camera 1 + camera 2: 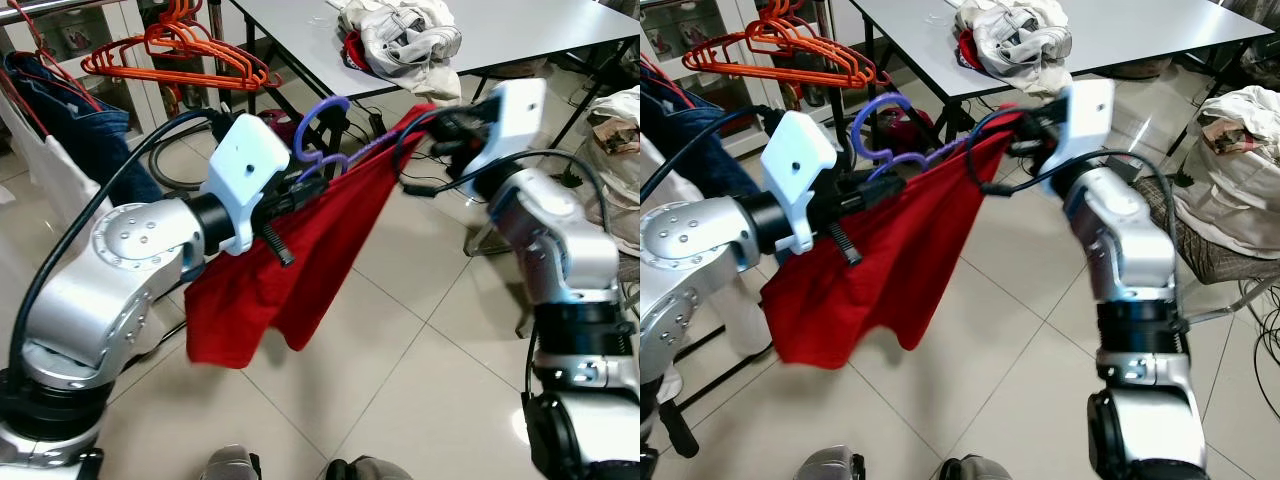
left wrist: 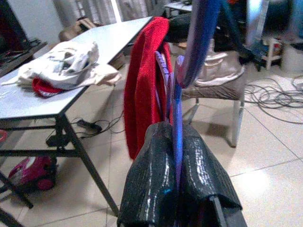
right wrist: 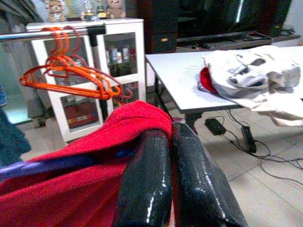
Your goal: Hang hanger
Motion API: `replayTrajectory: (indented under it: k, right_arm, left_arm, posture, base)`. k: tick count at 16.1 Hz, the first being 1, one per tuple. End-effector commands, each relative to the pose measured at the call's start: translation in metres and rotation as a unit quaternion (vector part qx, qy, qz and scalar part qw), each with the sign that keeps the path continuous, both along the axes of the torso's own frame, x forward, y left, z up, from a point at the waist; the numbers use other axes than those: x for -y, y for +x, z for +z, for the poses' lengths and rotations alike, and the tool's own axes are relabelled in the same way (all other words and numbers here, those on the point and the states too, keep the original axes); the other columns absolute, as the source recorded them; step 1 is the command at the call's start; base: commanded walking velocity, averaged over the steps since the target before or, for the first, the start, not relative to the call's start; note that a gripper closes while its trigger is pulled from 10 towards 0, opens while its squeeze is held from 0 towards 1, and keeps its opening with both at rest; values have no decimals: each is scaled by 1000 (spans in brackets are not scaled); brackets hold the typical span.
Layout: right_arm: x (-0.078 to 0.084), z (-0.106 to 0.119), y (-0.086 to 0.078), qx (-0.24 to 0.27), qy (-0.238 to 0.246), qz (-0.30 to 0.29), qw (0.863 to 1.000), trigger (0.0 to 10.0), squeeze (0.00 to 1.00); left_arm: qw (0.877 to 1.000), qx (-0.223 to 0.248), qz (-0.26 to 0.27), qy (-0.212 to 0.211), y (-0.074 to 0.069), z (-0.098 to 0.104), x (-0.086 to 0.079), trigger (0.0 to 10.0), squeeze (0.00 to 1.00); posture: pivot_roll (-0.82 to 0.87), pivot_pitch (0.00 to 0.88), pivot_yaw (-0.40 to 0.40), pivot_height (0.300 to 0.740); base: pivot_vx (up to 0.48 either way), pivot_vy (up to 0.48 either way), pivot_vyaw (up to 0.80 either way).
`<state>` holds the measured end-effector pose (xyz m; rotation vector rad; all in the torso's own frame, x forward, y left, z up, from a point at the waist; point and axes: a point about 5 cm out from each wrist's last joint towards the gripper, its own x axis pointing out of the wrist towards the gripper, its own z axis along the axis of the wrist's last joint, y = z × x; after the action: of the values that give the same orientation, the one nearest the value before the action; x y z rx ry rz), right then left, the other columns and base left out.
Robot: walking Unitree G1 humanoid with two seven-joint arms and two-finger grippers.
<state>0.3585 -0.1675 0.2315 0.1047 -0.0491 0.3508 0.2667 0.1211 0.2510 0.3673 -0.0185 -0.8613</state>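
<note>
Purple plastic hanger (image 1: 325, 135), light and stiff, draped with limp red cloth (image 1: 290, 260), is pinched near its hook by the left gripper (image 2: 176, 156), the cloth clamped by the right gripper (image 3: 171, 156).

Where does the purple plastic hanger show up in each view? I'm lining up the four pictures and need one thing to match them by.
Left eye view: purple plastic hanger, hook up, centre top, above the red cloth.
Right eye view: upper left of centre.
Left wrist view: running up the middle, clamped in the left gripper.
Right wrist view: purple bar at lower left, under the cloth.
Shared landmark: the grey table with pale crumpled clothes.
</note>
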Motion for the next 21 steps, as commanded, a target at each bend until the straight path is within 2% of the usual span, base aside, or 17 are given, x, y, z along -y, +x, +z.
replayTrajectory:
  k: [1,3,5,8,11,14,15,17,18,19,20,21]
  right_arm:
    - [28,13,2,23,10,-57,998,0,0]
    - [46,16,4,22,3,-87,996,0,0]
    - [56,18,5,22,-3,-101,995,0,0]
    - [67,17,5,15,-12,-113,993,0,0]
    - [60,12,6,8,-6,-101,995,0,0]
    - [53,10,6,6,-3,-92,996,0,0]
    - [51,11,7,8,-1,-88,996,0,0]
    - [46,10,6,6,4,-75,997,0,0]
    - [29,1,3,-5,4,-49,999,0,0]
    - [24,-2,2,-7,5,-40,999,0,0]
    - [7,-9,-4,-14,13,-14,1000,0,0]
    - [0,-12,-6,-17,16,-6,1000,0,0]
  left_arm:
    - [1000,-7,-7,5,-2,-1,-6,10000,0]
    - [999,-11,-31,11,-7,0,-12,10000,0]
    - [998,-4,-58,5,-12,3,-16,10000,0]
    - [996,3,-73,-51,-15,17,-28,10000,0]
    - [985,-10,-115,-129,-21,28,-32,10000,0]
    - [977,-33,-152,-147,-28,30,-32,10000,0]
    - [978,-26,-146,-147,-27,30,-32,10000,0]
    - [980,13,-85,-182,-12,35,-33,10000,0]
    - [969,63,52,-232,23,44,-31,10000,0]
    - [962,66,83,-252,32,46,-30,10000,0]
    - [938,79,141,-308,49,55,-28,10000,0]
    - [927,87,156,-330,55,60,-26,10000,0]
  posture:
    - [-1,43,-91,740]
    - [0,41,-92,740]
    - [-1,40,-93,740]
    - [0,39,-102,740]
    - [3,40,-101,740]
    - [7,42,-103,740]
    - [8,43,-104,740]
    - [10,42,-110,740]
    - [18,45,-116,740]
    - [18,45,-116,740]
    - [17,45,-116,740]
    - [17,45,-116,740]
  base:
    - [0,0,0]
    - [0,0,0]
    - [0,0,0]
    - [0,0,0]
    - [0,0,0]
    - [0,0,0]
    - [0,0,0]
    - [0,0,0]
    - [0,0,0]
    - [0,0,0]
    - [0,0,0]
    - [0,0,0]
